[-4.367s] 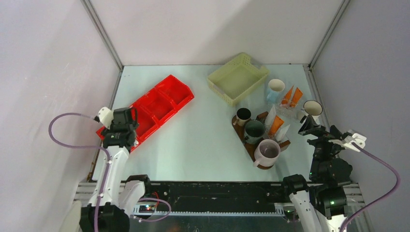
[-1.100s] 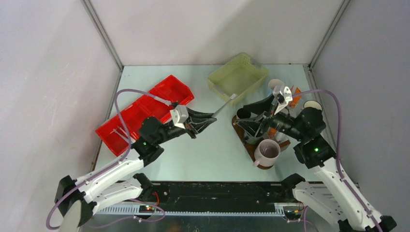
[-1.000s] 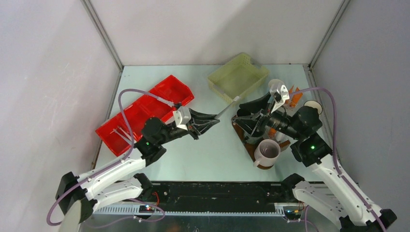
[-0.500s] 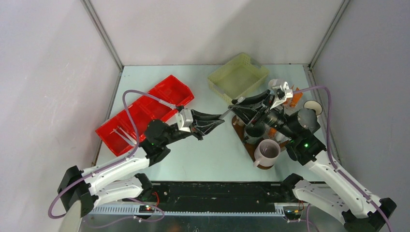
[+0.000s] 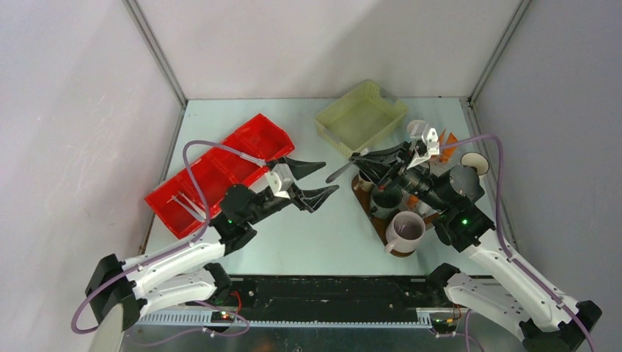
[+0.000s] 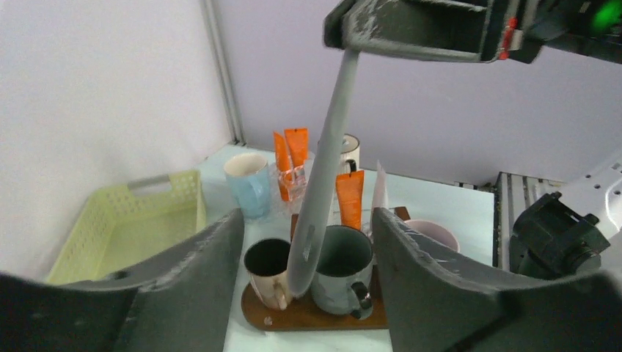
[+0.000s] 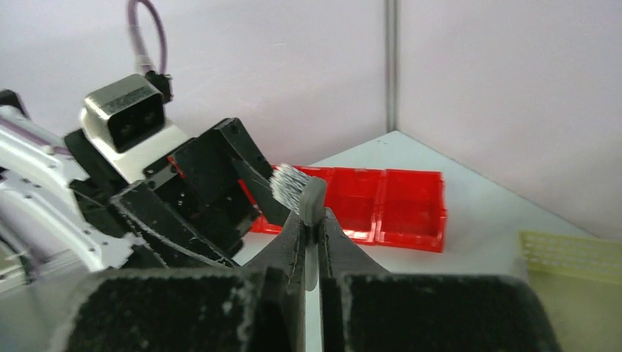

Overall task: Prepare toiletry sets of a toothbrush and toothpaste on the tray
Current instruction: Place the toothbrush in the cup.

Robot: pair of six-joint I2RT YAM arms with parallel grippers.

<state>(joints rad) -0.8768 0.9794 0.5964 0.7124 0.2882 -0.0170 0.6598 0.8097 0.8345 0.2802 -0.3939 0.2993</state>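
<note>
Now the handover step: the right gripper [image 5: 360,155] pinches the toothbrush [image 6: 323,169] tight, in the air just beside the tray [image 6: 308,317]; the left gripper [image 5: 330,176] gapes, empty. Next: tip it into 1 mug [image 6: 268,273]

**Toothbrush aloft, mugs on tray**

The slim grey toothbrush [image 6: 319,183] hangs tilted over the tabletop's [image 5: 330,238] middle, pinched below its bristles by the right gripper [image 7: 312,220]. Near the right edge, the dark oval tray [image 6: 308,317] carries a dark green mug [image 6: 341,271], small brown mug [image 6: 268,275], mauve-grey mug [image 5: 405,231], orange toothpaste tube [image 6: 350,199] and white tube [image 6: 379,194].
</note>
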